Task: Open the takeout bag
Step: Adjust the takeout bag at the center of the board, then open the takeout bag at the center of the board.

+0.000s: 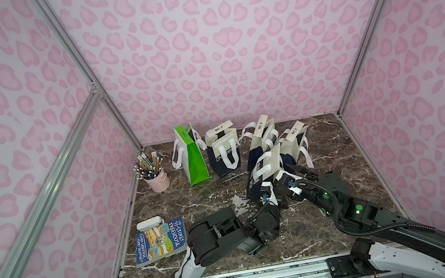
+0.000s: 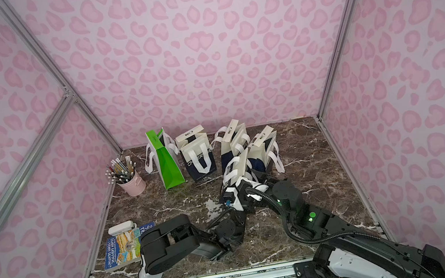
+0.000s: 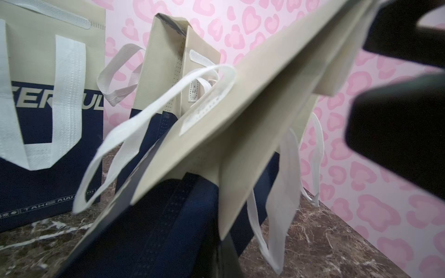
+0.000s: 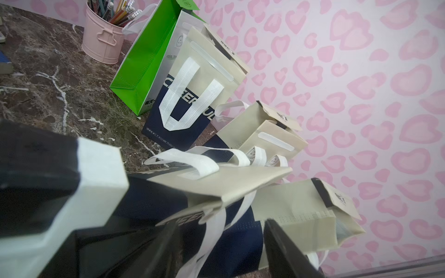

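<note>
Jaws show only as dark blurs beside the takeout bag (image 3: 240,134).

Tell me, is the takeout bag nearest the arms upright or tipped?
Tipped: the takeout bag slants steeply in both wrist views; the green bag stands upright.

In both top views I can't see my left arm's jaws; they are lost where they meet the leaning takeout bag (image 1: 263,174). Through the left wrist camera that bag is smeared, its base cut off at the frame edge. In a top view my left arm (image 2: 168,242) hides a corner of the book (image 2: 123,246). The print on the standing bags' flaps (image 1: 217,128) is too small to read.
</note>
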### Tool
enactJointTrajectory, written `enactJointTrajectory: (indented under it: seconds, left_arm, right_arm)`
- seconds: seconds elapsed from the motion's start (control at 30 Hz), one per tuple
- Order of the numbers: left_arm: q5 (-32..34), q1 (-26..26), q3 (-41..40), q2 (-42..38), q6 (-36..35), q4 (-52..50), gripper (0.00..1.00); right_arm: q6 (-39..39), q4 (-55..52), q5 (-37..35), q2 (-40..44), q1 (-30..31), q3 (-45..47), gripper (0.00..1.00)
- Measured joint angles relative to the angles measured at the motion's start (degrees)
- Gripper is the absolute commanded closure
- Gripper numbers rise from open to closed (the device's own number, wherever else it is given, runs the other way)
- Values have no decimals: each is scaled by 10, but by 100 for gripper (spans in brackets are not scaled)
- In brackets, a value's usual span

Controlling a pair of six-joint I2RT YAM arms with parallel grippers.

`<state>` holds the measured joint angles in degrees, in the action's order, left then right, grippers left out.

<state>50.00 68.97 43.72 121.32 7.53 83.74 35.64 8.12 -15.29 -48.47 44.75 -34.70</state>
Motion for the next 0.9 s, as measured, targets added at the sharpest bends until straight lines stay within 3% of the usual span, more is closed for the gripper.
enactJointTrajectory:
  seconds: [0.27, 0.9]
  left_arm:
    - [10, 2, 7, 5, 0, 0, 96]
    - [10, 2, 7, 9, 0, 0, 96]
  right_arm:
    - [4, 4, 8, -27, -16, -17, 57]
    - [4, -21, 51, 2, -33, -9, 53]
